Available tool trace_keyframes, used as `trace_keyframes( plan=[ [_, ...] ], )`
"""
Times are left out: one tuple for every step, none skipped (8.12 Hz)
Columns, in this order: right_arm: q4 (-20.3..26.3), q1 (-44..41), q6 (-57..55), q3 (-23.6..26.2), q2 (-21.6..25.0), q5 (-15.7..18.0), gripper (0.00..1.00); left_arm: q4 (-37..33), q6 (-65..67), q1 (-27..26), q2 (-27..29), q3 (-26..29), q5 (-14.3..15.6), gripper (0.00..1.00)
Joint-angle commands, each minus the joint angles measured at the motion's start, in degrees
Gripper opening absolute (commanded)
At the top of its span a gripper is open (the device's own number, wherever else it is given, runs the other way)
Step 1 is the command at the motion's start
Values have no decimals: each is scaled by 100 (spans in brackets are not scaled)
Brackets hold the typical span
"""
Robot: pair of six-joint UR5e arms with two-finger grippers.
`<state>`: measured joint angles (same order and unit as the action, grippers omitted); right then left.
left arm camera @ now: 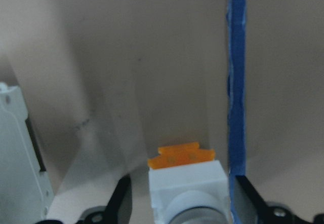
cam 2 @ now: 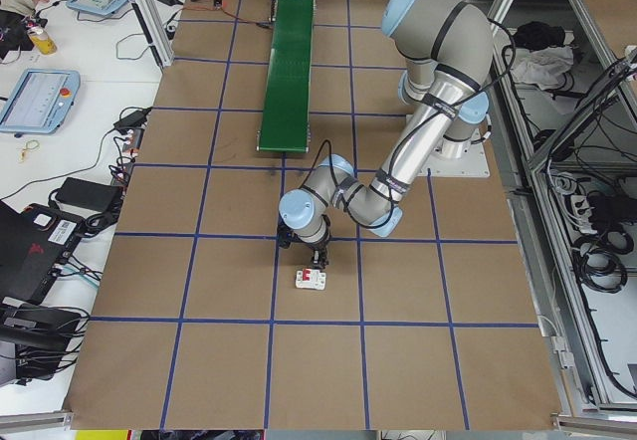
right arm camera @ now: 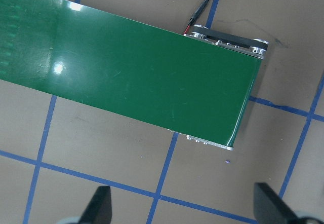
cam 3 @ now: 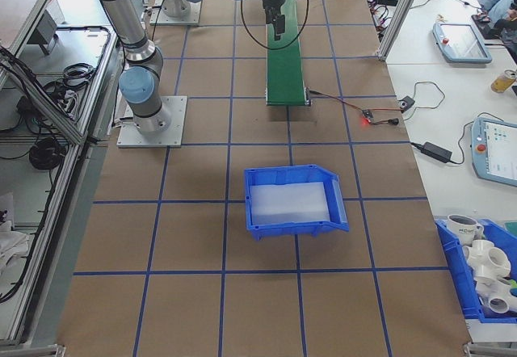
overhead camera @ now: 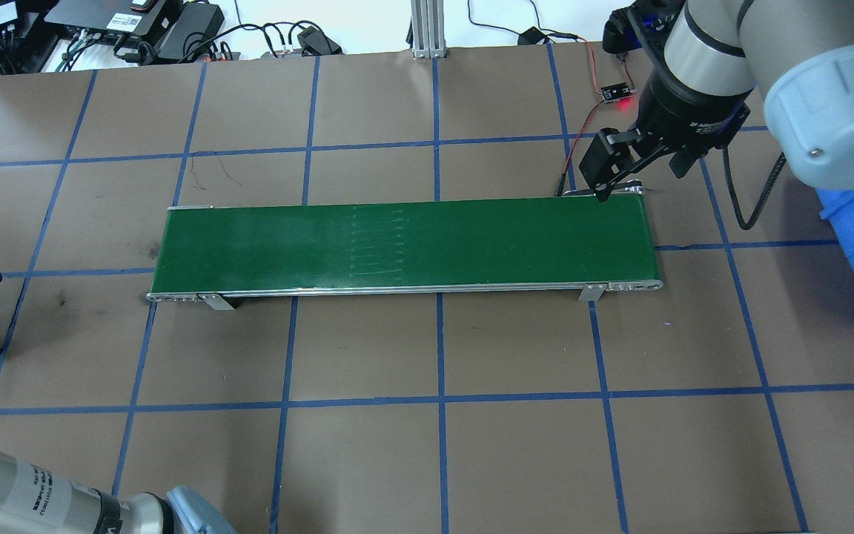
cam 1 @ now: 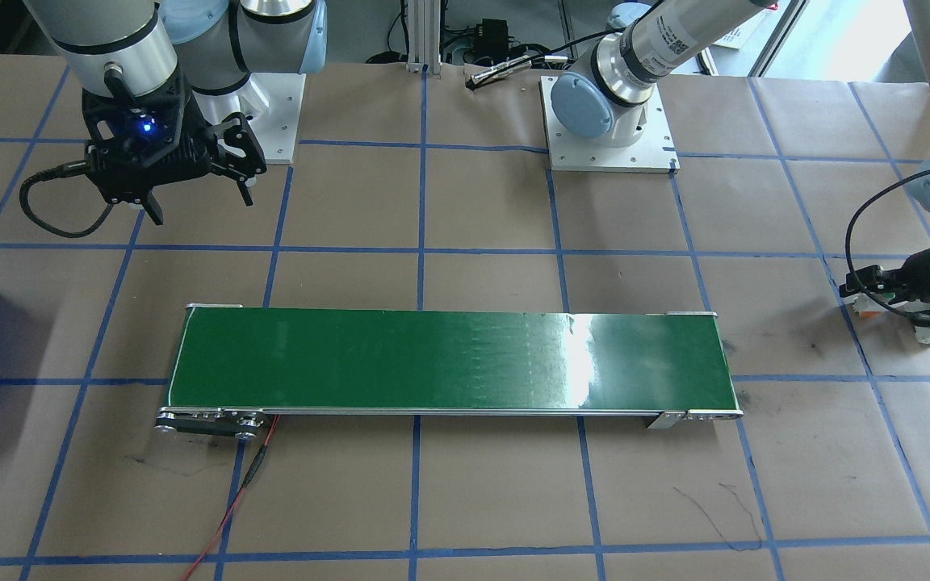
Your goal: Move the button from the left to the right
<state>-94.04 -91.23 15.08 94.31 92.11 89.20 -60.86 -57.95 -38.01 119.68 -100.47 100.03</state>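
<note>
The button rests on the brown paper, white body with an orange base, its round cap cut off by the bottom edge of the left wrist view. My left gripper is low over it and open, one finger on each side with a gap to the body. The front view shows this gripper at the picture's right edge, the button under it. My right gripper hangs open and empty above the right end of the green conveyor belt.
A white blocky part lies close beside the button, also seen as the white part. A blue bin stands beyond the belt's right end. A red-black wire runs from the belt's motor end.
</note>
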Motion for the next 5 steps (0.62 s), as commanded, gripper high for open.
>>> trace_keyframes(
  plan=[
    [0,0,-5,0,0,1,100,-135,3,-5,-137,-25,16,0],
    [0,0,4,9,0,1,100,-354,-6,-13,-251,10,17,0],
    [0,0,4,9,0,1,100,-713,3,-92,-513,19,-1,0],
    [-9,0,4,0,0,1,100,-1047,29,-354,-968,19,-10,0],
    [-9,0,4,9,0,1,100,-1242,134,-748,-1477,19,-53,0]
  ],
)
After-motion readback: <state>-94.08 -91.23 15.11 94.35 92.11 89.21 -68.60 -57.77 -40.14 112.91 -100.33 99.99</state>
